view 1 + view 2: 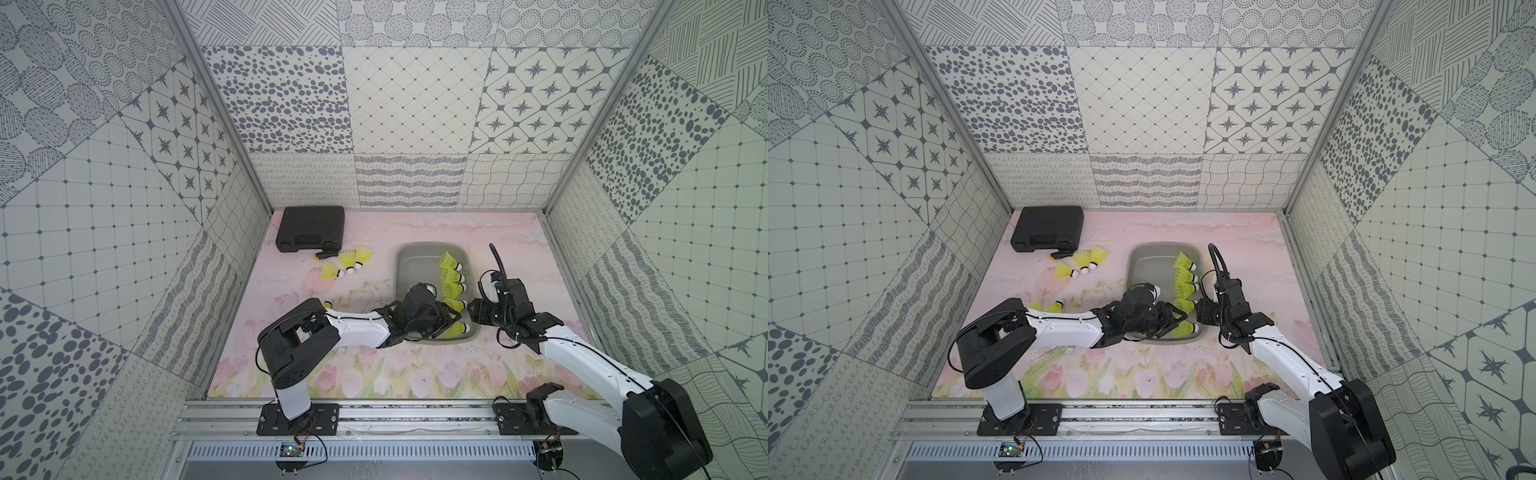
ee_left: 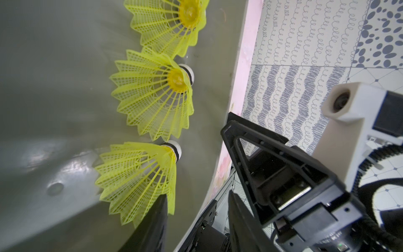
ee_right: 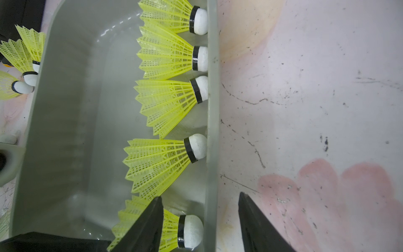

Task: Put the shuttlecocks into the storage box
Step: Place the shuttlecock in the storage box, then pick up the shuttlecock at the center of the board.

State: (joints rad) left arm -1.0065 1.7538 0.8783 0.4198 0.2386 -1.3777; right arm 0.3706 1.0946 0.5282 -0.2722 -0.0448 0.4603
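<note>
Five shuttlecocks [image 1: 454, 289] lie in the grey box [image 1: 405, 274], which is roughly half of those that show. They form one row along the box's right wall, each on its side with the white cork against that wall and the yellow skirt fanning left. The left half of the box floor is bare.

Still outside the box are a cluster of three [image 1: 347, 262] and at least one more [image 1: 327, 304]. The three lie on the mat [image 1: 374, 374] at far left, just near of the black case [image 1: 309, 228] and beside the screwdriver [image 1: 324, 254]. The other lies close against the elbow of the left arm [image 1: 357, 330], partly hidden, and whether a second lies behind it cannot be told. The black case is shut, so its contents are not seen.

Left gripper [image 2: 196, 205]: over the near end of the box, jaws parted about halfway, nothing between them. One finger's tip stands at the skirt edge of the nearest shuttlecock [image 2: 135, 181], which rests on the box floor and not in the grip.

Right gripper [image 3: 199, 196]: also part open and empty, astride the near end of the right wall — one finger above the nearest shuttlecock inside, the other above the mat outside. No contact with the wall shows.

Judgement: the step in hand looks like the placing of the fifth shuttlecock. The next fetch suits the left arm best — all that remain lie on the left of the mat, well apart from the box.
</note>
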